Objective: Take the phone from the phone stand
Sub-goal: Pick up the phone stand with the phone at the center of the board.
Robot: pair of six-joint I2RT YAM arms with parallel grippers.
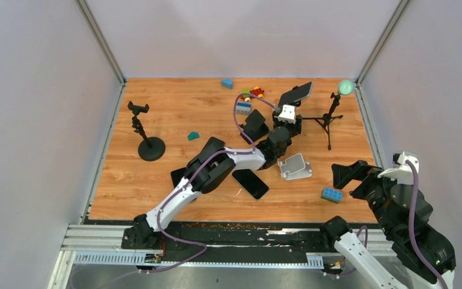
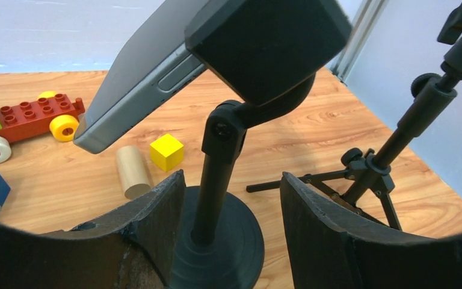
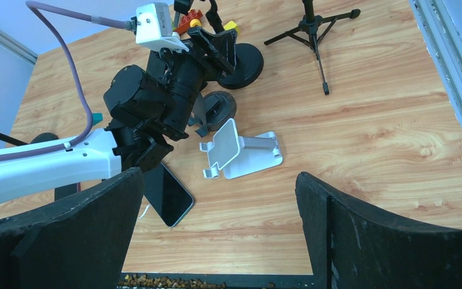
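The grey phone (image 1: 296, 93) sits tilted in the clamp of a black phone stand (image 2: 216, 174) at the back of the table. From the left wrist view, the phone (image 2: 150, 66) slopes overhead. My left gripper (image 2: 233, 176) is open, its fingers on either side of the stand's post just above the round base. The left finger is close to the post and the right finger stands clear of it. In the top view the left gripper (image 1: 287, 123) is low beneath the phone. My right gripper (image 3: 219, 177) hangs open over the near right of the table with nothing between its fingers.
A second phone (image 1: 250, 183) lies flat near a white folding stand (image 1: 295, 167). A black tripod (image 1: 331, 120) stands right of the phone stand. A yellow cube (image 2: 166, 152), wooden cylinder (image 2: 133, 171) and toy car (image 2: 30, 117) lie behind. Another clamp stand (image 1: 147, 141) is at far left.
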